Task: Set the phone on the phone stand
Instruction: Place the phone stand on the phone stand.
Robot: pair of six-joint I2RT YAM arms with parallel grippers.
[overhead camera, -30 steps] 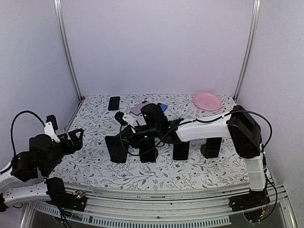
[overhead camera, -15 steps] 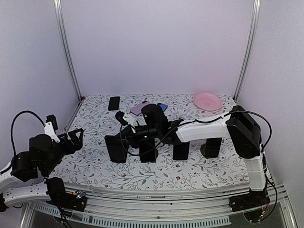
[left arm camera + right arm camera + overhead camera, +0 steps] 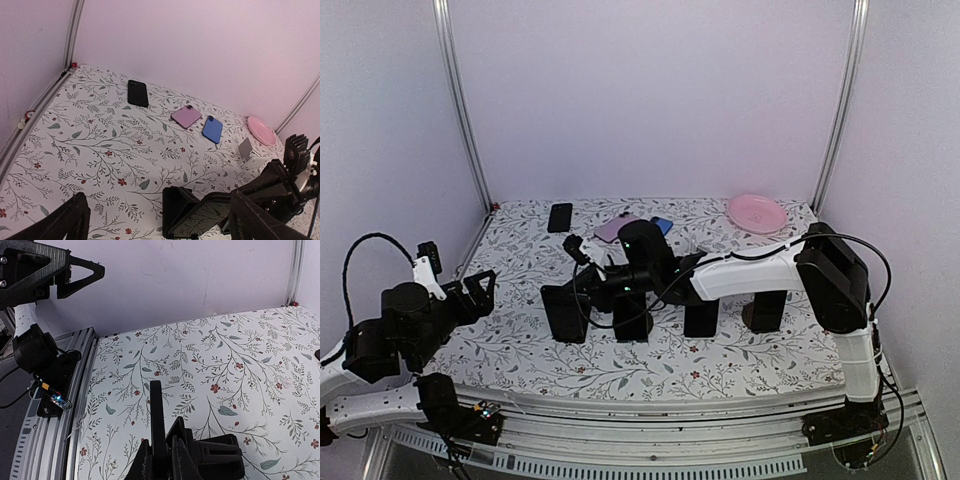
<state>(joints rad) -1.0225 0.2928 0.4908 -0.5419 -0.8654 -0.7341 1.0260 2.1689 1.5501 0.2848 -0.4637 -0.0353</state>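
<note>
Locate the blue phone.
In the left wrist view the blue phone lies flat toward the table's far edge, just right of the pink phone and left of the pink plate.

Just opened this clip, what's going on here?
The right arm is stretched across the row of black stands, and the right gripper grips a dark phone on edge, right beside the phone stand at the left end. Whether it is seated yet cannot be told. The left gripper sits open and idle at the left. A black phone, a pink phone and a blue phone lie flat at the back.
</note>
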